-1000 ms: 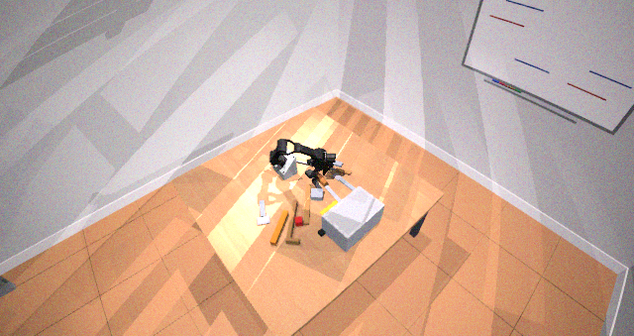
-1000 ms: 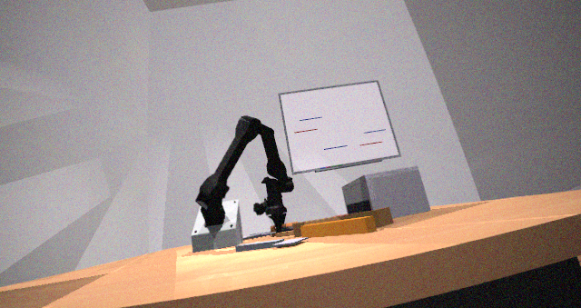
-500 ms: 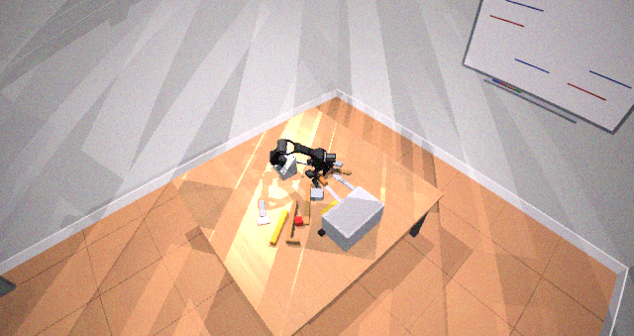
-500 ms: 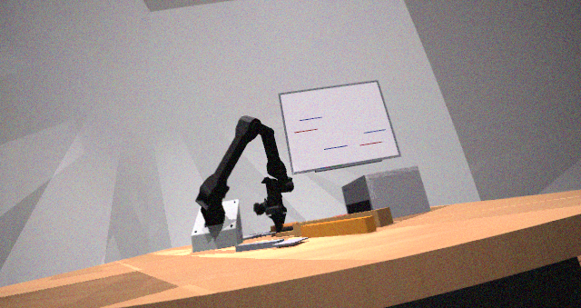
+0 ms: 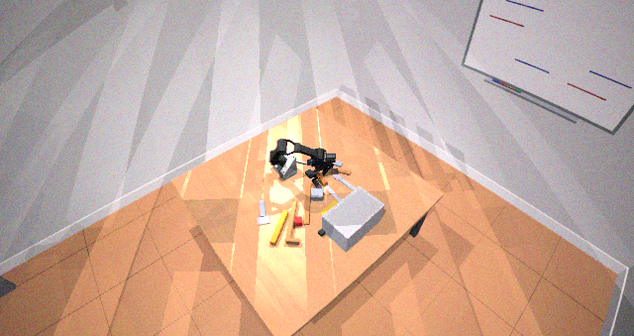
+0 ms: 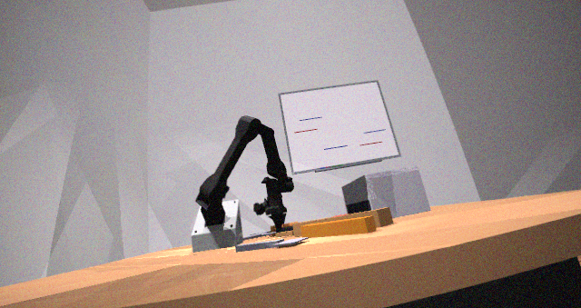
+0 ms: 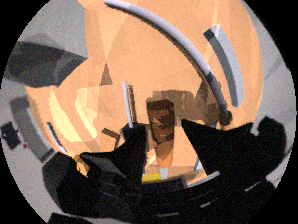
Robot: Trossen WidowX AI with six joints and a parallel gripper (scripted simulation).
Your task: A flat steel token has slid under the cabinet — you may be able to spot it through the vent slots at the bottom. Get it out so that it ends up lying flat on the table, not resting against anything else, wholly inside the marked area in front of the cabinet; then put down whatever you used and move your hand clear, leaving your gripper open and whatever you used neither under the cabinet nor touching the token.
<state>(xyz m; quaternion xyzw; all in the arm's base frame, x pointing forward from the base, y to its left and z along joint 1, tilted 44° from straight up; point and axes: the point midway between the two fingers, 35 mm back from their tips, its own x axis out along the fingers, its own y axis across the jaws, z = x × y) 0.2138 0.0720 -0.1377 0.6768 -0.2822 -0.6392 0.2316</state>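
Observation:
The grey cabinet [image 5: 353, 217] [image 6: 410, 194] stands to the right of the arm. The steel token cannot be made out in any view. A yellow patch [image 5: 328, 207] shows beside the cabinet; whether it belongs to the marked area I cannot tell. My gripper [image 5: 317, 178] [image 6: 280, 228] [image 7: 163, 124] points down low over the table. It is partly open, its fingers on either side of a brown wooden handle [image 5: 323, 179] [image 7: 161, 112], with gaps showing at both sides. A thin pale shaft [image 5: 333, 193] [image 7: 164, 173] runs from the handle towards the cabinet.
A second pale shaft [image 5: 345, 182] lies beside the first. A grey block [image 5: 317, 194] is near the gripper. Farther off lie a yellow bar [image 5: 278, 227] [image 6: 338, 226], a red block [image 5: 298, 221], a wooden T-shaped piece [image 5: 293, 241], a pale T-shaped piece [image 5: 263, 220] and a small black block [image 5: 321, 232].

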